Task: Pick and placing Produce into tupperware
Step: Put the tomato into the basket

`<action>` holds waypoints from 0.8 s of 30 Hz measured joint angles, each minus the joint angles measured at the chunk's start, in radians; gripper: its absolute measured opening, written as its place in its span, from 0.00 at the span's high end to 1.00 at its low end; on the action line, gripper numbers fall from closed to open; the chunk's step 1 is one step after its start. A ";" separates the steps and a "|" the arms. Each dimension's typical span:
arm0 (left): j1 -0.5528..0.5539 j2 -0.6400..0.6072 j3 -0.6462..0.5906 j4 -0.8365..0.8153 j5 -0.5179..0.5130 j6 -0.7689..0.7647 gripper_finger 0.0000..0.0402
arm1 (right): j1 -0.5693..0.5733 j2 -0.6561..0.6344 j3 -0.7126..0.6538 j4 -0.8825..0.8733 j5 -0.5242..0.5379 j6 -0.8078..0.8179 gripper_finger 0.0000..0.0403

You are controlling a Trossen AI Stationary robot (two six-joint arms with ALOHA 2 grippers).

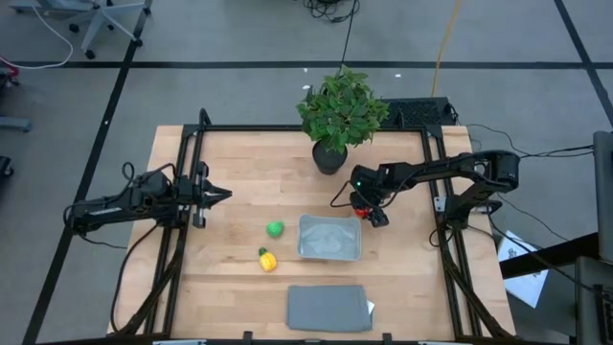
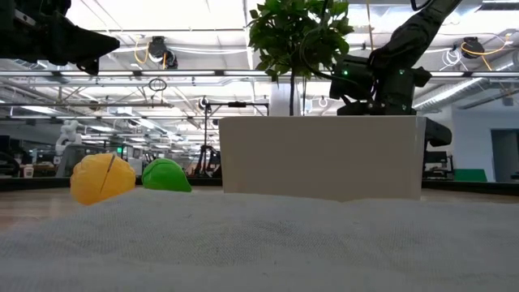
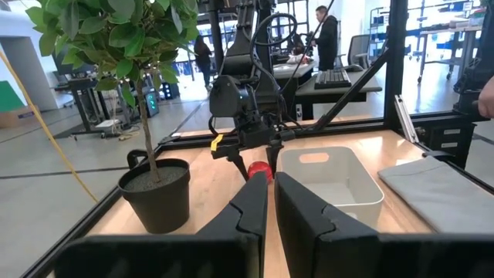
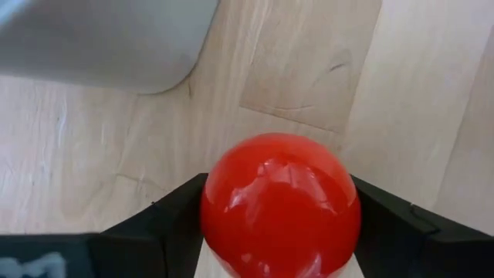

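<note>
The round red produce (image 4: 282, 205) lies between the fingers of my right gripper (image 1: 367, 208), just off the far right corner of the tupperware (image 1: 305, 240), and the gripper is shut on it. The green produce (image 1: 276, 228) and the yellow produce (image 1: 267, 259) rest on the wood left of the tupperware, both of them also in the low view: green produce (image 2: 166, 175), yellow produce (image 2: 102, 178). My left gripper (image 1: 220, 195) hangs shut at the table's left side, level, touching nothing. My right gripper pinches the red produce by its two opposite sides (image 4: 212, 220) between its two fingers (image 4: 166, 224). The fingers slant steeply down from the table's right. My left fingers hide the ball's underside in the left wrist view, so whether it stands on the table cannot be told.
A potted plant (image 1: 337, 120) stands at the table's far middle, close behind my right gripper. A flat grey rectangle (image 1: 329, 308) lies at the near edge, in front of the tupperware. Black frame rails (image 1: 182, 220) run along both sides.
</note>
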 joint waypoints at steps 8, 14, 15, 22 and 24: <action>0.000 0.000 0.000 0.000 0.000 0.000 0.92 | 0.000 -0.008 0.000 -0.008 -0.002 0.003 0.35; 0.000 0.000 0.000 0.000 0.000 0.000 0.92 | 0.000 -0.008 0.000 -0.021 -0.002 0.019 0.37; 0.000 0.000 0.000 0.000 0.000 0.000 0.92 | 0.000 -0.008 0.004 -0.030 -0.002 0.027 0.37; 0.000 0.000 0.000 0.001 0.000 -0.002 0.92 | -0.001 -0.009 0.104 -0.164 -0.001 0.037 0.37; 0.000 0.000 0.000 0.001 0.000 -0.002 0.92 | -0.001 -0.009 0.135 -0.195 -0.001 0.037 0.37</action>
